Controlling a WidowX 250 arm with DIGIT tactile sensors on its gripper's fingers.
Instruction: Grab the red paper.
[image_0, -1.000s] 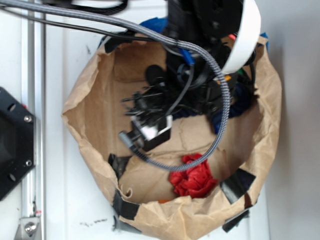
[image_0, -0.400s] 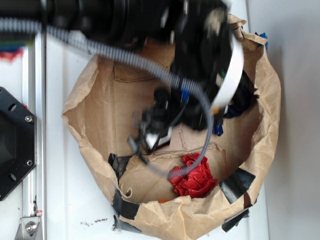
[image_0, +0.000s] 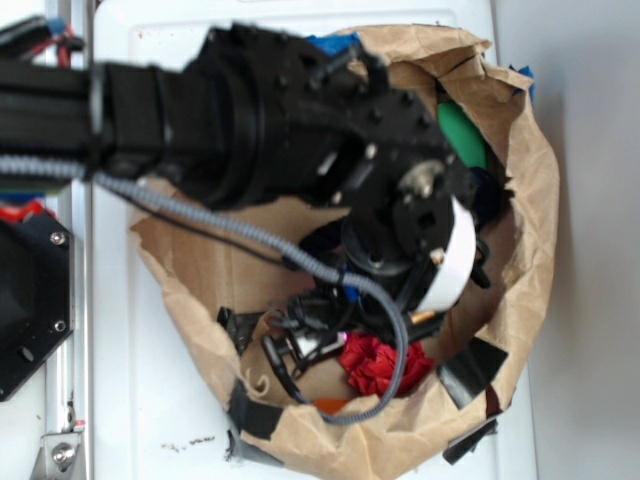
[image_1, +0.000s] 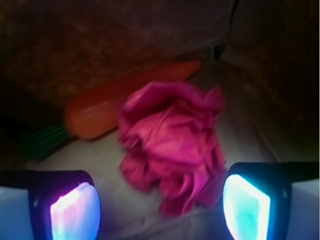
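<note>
The red paper (image_0: 378, 364) is a crumpled wad on the floor of the brown paper tray (image_0: 530, 210), near its front wall. In the wrist view the red paper (image_1: 172, 142) lies just ahead of my gripper (image_1: 160, 212), a little toward the right pad (image_1: 246, 206). The left pad (image_1: 75, 212) stands well apart from it, so the jaws are open with only the wad's near edge between them. In the exterior view the gripper (image_0: 305, 345) sits low in the tray, just behind the wad, partly hidden by the arm.
An orange carrot-shaped toy (image_1: 127, 102) lies in front of the paper against the tray wall, with a green end (image_1: 37, 142). A green cylinder (image_0: 460, 132) and dark blue rope (image_0: 488, 195) sit at the tray's back right. Black tape patches (image_0: 470, 368) hold the front wall.
The arm has swung forward and down across the tray, bringing the gripper from the tray's middle to just beside the red paper. The paper has not moved.
</note>
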